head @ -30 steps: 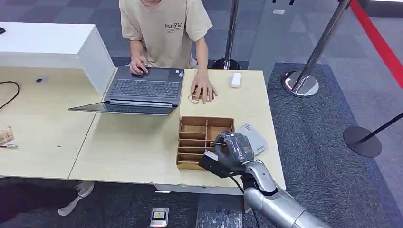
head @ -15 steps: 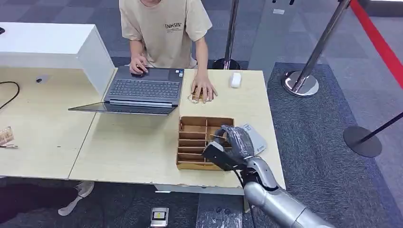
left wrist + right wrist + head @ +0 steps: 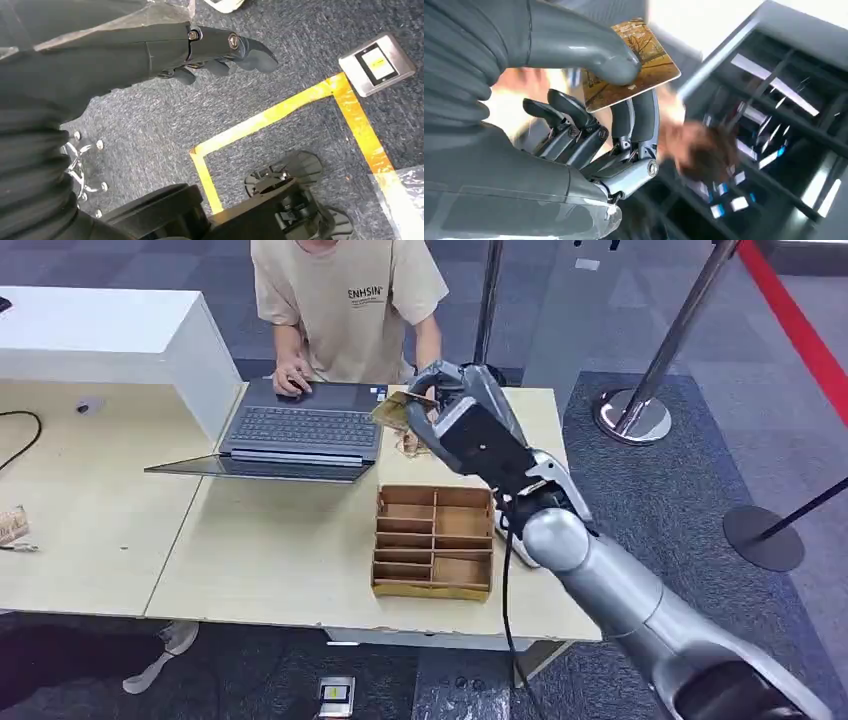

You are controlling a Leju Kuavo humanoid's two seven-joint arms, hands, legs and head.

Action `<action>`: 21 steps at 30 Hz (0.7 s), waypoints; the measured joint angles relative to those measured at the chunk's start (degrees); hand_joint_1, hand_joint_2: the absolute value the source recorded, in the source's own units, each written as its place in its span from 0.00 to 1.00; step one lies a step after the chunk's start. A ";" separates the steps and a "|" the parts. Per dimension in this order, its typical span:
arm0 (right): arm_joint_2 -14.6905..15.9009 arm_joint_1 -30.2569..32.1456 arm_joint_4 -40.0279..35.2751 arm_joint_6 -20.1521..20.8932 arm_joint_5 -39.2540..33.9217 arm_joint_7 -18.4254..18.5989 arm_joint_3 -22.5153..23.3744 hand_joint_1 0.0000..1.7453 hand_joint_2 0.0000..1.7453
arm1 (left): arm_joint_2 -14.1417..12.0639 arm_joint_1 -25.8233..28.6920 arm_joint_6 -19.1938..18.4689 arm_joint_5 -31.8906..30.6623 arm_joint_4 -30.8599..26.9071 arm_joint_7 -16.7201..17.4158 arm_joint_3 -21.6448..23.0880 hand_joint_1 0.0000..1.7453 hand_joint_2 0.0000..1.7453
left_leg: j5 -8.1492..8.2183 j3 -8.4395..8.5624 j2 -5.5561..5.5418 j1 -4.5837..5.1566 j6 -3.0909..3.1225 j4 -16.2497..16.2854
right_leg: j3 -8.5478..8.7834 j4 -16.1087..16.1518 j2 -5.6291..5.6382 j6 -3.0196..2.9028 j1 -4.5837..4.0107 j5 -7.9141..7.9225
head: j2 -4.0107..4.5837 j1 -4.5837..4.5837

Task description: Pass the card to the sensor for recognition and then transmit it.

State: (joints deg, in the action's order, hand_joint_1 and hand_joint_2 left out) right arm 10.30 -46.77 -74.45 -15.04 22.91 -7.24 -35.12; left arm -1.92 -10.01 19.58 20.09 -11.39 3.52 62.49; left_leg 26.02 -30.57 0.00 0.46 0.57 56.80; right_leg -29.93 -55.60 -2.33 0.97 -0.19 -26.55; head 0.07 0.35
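My right hand [image 3: 466, 426] is raised above the far side of the table, close in front of the seated person [image 3: 345, 300]. It pinches a yellow-brown picture card [image 3: 396, 409] between thumb and fingers, the card sticking out toward the laptop. In the right wrist view the card [image 3: 631, 65] sits under the thumb of my right hand [image 3: 589, 125], with a blurred person's head [image 3: 694, 150] beyond it. My right forearm covers the spot where the grey card reader lay. My left hand [image 3: 215, 50] hangs over the carpet and holds nothing.
A wooden divided box [image 3: 433, 540] stands at the near right of the light wood table [image 3: 270, 550]. An open laptop [image 3: 305, 430] lies before the person. A white counter [image 3: 110, 335] stands at the back left, and chrome barrier posts [image 3: 632, 415] stand at the right.
My right hand has risen from beside the wooden box and the card reader and swung toward the table's far side, carrying the card up near the person's hand.
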 joint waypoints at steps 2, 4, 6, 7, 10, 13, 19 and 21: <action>-0.93 -3.75 2.96 -0.44 6.61 1.27 -1.67 1.00 1.00 | 0.11 -0.41 -0.02 -0.11 0.00 0.11 0.02 0.00 1.00 | 0.00 0.00 0.01 -0.01 0.00 0.00 | 0.00 0.00 0.01 0.00 -0.01 0.00 | 0.00 0.00; -1.99 -6.81 6.75 -0.09 13.71 3.50 -3.52 1.00 1.00 | 0.35 -0.80 -0.02 -0.28 -0.02 0.13 0.02 0.00 1.00 | -0.01 -0.02 -0.01 -0.01 0.01 0.00 | 0.00 -0.01 -0.02 0.00 -0.01 0.00 | 0.00 -0.02; -3.00 -9.65 10.97 0.02 20.40 4.92 -6.01 1.00 1.00 | 0.48 -1.12 -0.02 -0.46 -0.02 0.31 0.02 0.00 1.00 | -0.01 -0.02 -0.02 -0.02 0.00 0.00 | 0.00 -0.01 -0.02 0.00 -0.02 0.00 | 0.00 -0.02; -3.48 -10.69 13.02 -0.11 23.42 5.78 -7.16 1.00 1.00 | 0.55 -1.28 -0.02 -0.55 -0.02 0.48 0.02 0.00 1.00 | -0.02 -0.03 -0.04 -0.02 0.01 0.00 | 0.00 -0.01 -0.04 0.00 -0.02 0.00 | 0.00 0.04; -4.99 -14.16 19.86 -0.46 36.95 8.42 -11.60 1.00 1.00 | 0.79 -1.53 -0.02 -0.92 -0.02 0.77 0.04 0.00 1.00 | -0.02 -0.04 -0.09 -0.02 0.01 0.00 | -0.02 -0.02 -0.04 0.00 -0.02 0.00 | 0.00 0.00; -6.04 -16.07 25.63 -0.57 44.57 10.24 -16.10 1.00 1.00 | 1.07 -1.82 -0.02 -0.96 -0.04 0.77 0.04 0.00 1.00 | -0.01 -0.06 -0.12 -0.02 0.01 0.00 | -0.02 -0.01 -0.10 0.01 -0.02 -0.02 | 0.00 0.04; -7.24 -16.85 34.08 -0.66 46.86 10.26 -20.79 0.58 1.00 | 1.70 -1.84 0.83 -0.98 -0.04 1.27 0.04 0.00 1.00 | -0.01 -0.07 -0.09 0.00 0.02 0.00 | -0.04 0.03 -0.08 0.01 0.00 -0.01 | 0.00 0.02; -7.26 -16.82 35.80 -0.40 46.36 9.14 -21.51 0.00 1.00 | 1.97 -1.84 0.94 -1.07 -0.04 1.42 0.04 0.00 1.00 | -0.01 -0.06 -0.08 0.00 0.02 0.00 | -0.04 0.04 -0.08 0.01 0.00 -0.01 | 0.00 0.02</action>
State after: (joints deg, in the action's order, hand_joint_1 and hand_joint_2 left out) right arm 3.04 -63.58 -38.65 -15.43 69.27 1.90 -56.63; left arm 0.04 -11.85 20.52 19.02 -11.43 4.94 62.53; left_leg 26.02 -30.63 -0.07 0.46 0.59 56.80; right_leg -29.97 -55.56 -2.41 0.98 -0.19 -26.56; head 0.07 0.37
